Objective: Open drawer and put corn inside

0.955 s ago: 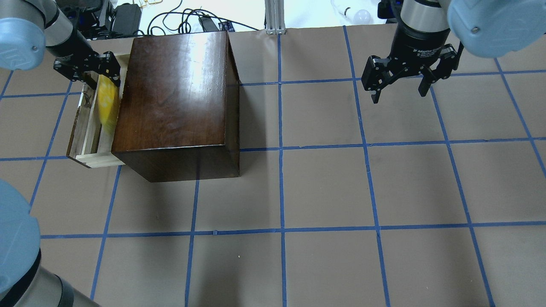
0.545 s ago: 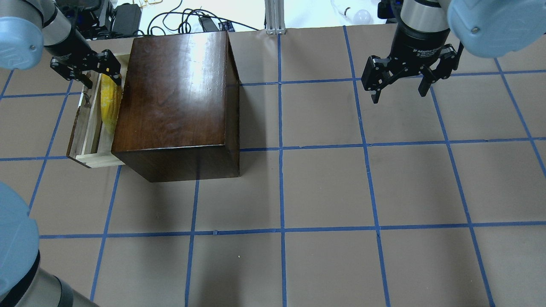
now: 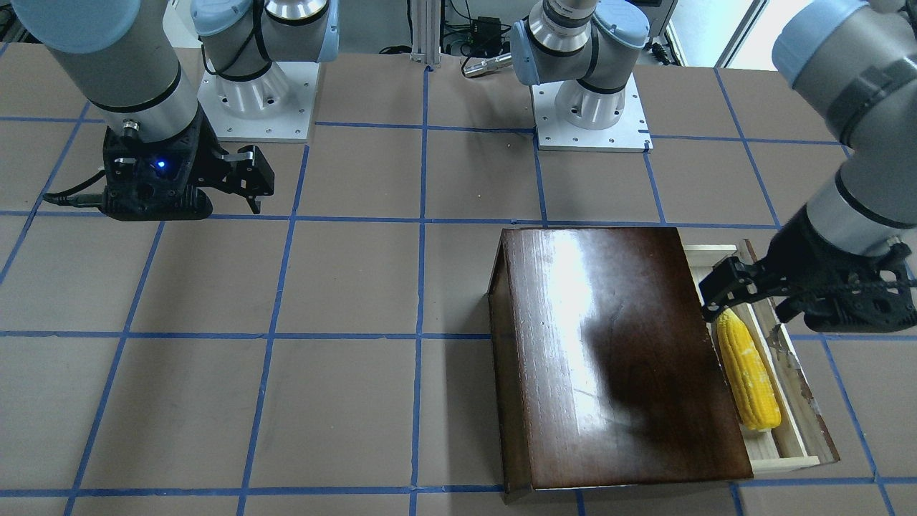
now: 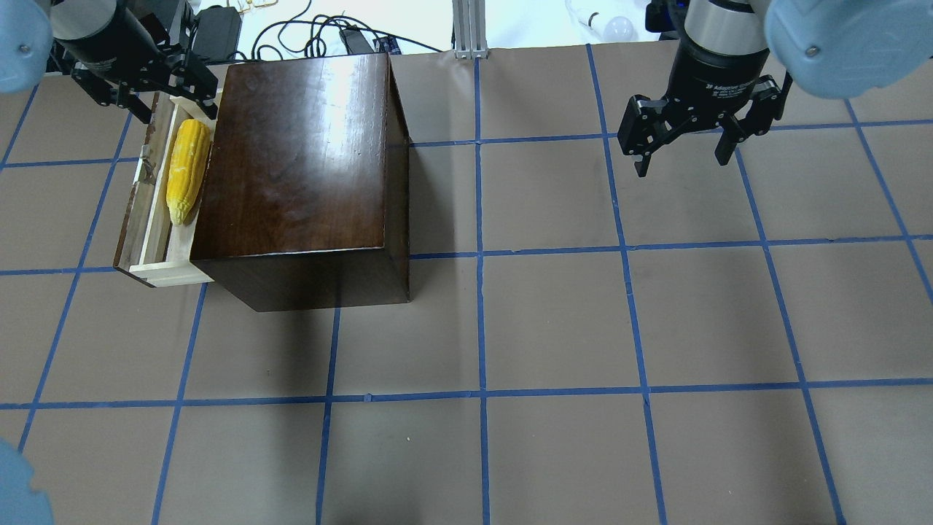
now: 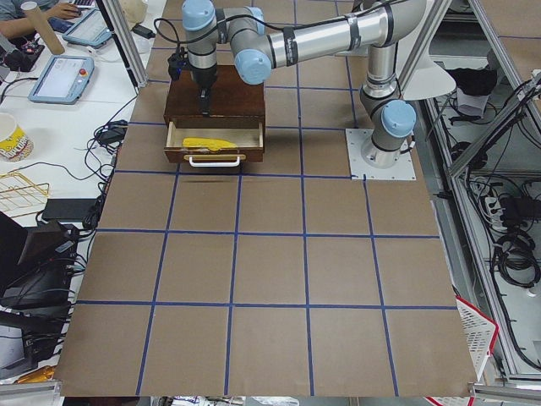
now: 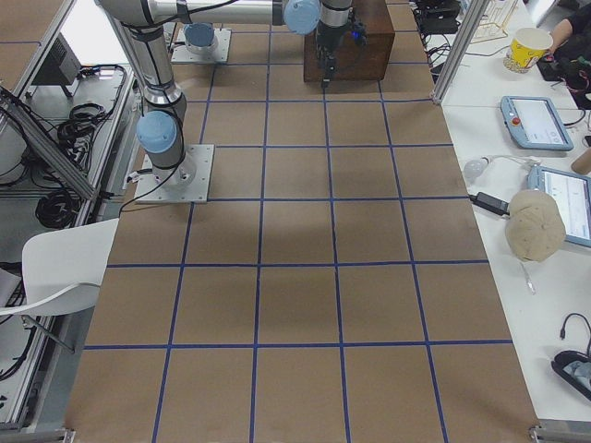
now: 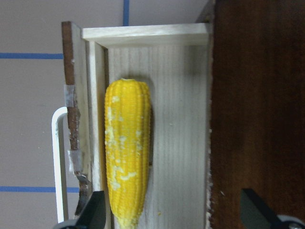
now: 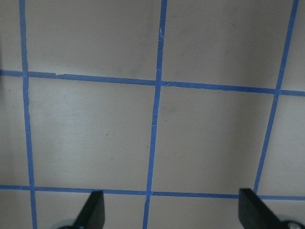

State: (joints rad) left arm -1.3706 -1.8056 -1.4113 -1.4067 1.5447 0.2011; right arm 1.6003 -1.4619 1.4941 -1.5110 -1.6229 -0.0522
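The yellow corn [image 4: 186, 171] lies lengthwise in the open drawer [image 4: 155, 273], which sticks out of the dark-brown cabinet [image 4: 299, 160]. The corn also shows in the front-facing view [image 3: 747, 380] and in the left wrist view [image 7: 127, 157], resting on the drawer's pale wood floor [image 7: 178, 119]. My left gripper [image 4: 175, 109] is open and empty, above the far end of the drawer and clear of the corn. My right gripper [image 4: 681, 164] is open and empty, hovering over bare table far to the right.
The drawer has a white handle [image 7: 57, 162] on its dark front panel. Cables and a light bulb [image 4: 619, 28] lie beyond the table's far edge. Blue tape lines grid the brown table [image 4: 554, 321].
The corn has dropped from my left gripper and come to rest in the drawer. My left gripper has drawn up and back toward the far edge. The right arm has not moved.
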